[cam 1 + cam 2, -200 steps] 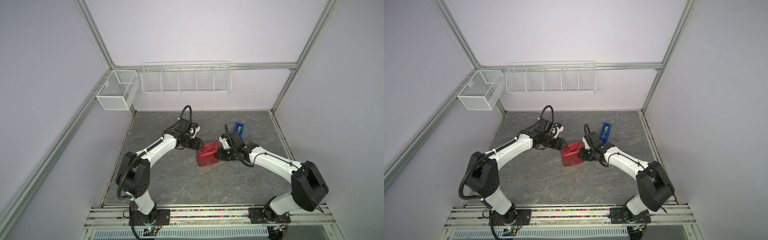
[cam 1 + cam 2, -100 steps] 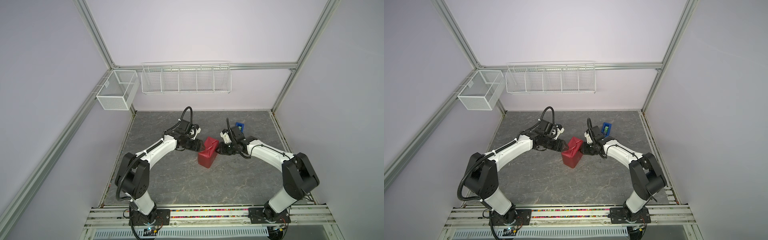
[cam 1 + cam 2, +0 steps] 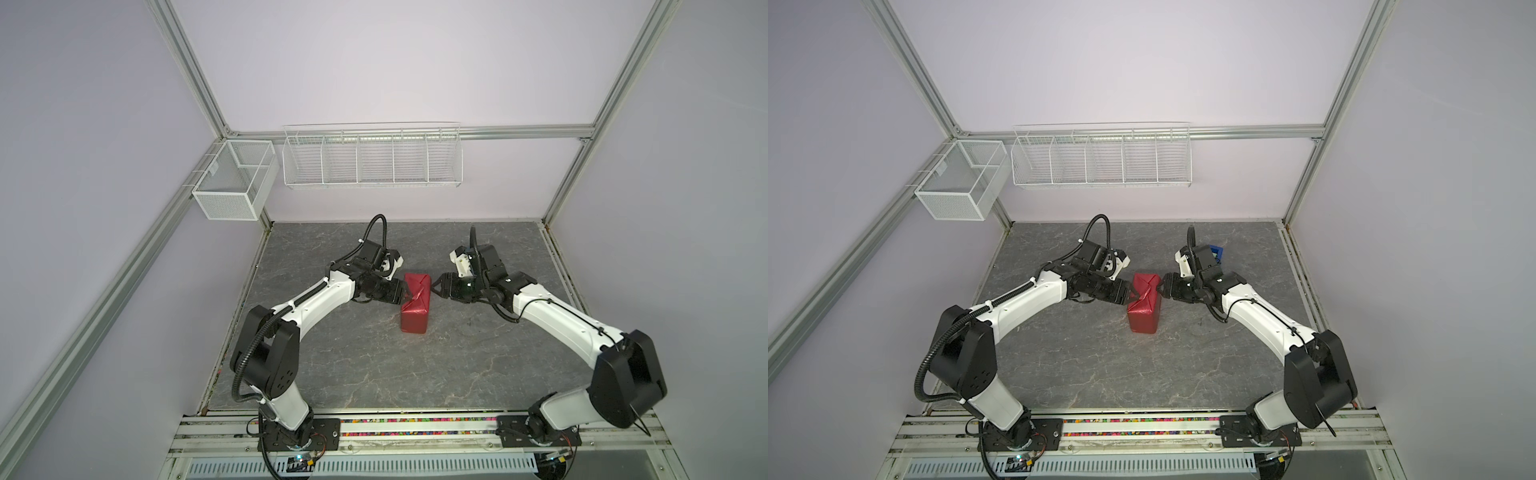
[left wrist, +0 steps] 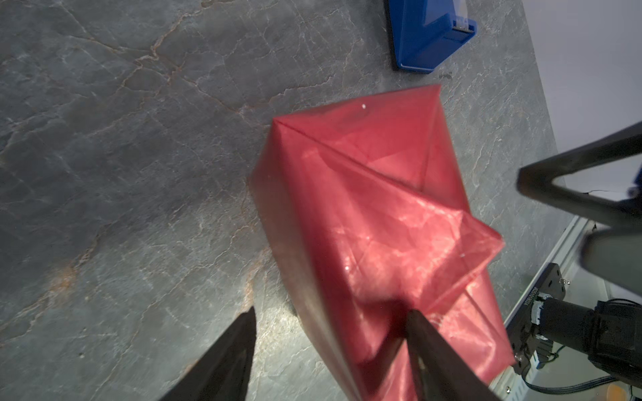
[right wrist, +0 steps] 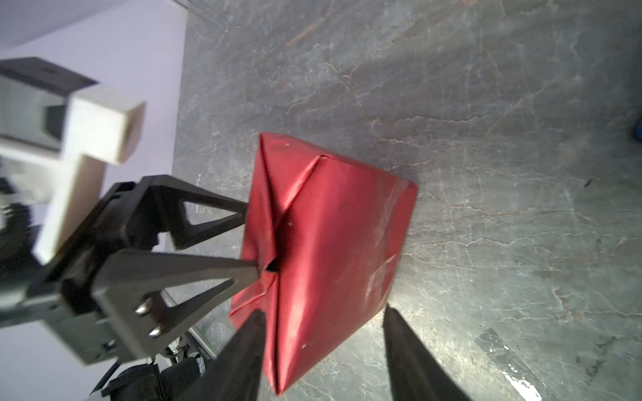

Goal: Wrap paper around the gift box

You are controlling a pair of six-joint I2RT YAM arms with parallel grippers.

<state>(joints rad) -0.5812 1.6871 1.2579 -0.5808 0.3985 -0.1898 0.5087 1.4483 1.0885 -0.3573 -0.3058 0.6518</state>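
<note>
The red paper (image 3: 413,303) (image 3: 1145,305) is folded round the gift box, which is hidden inside; the package stands upright mid-table. Its folded top end shows creased triangular flaps in the left wrist view (image 4: 364,208) and the right wrist view (image 5: 330,243). My left gripper (image 3: 406,292) (image 3: 1133,294) (image 4: 330,310) is open at the package's left top edge, one fingertip (image 5: 222,215) touching the folded flaps. My right gripper (image 3: 434,286) (image 3: 1160,286) (image 5: 323,310) is open at the right top edge, its jaws straddling a corner of the package without gripping it.
A blue tape dispenser (image 3: 1216,252) (image 4: 424,34) stands behind my right wrist, toward the back right. A wire rack (image 3: 372,160) hangs on the back wall and a mesh bin (image 3: 232,183) on the left wall. The arms' rail (image 3: 415,428) runs along the table's front edge.
My right gripper has opened and let go of the paper flap it pinched. The package has swung from tilted to upright between the grippers. The left gripper has stayed open at the left edge.
</note>
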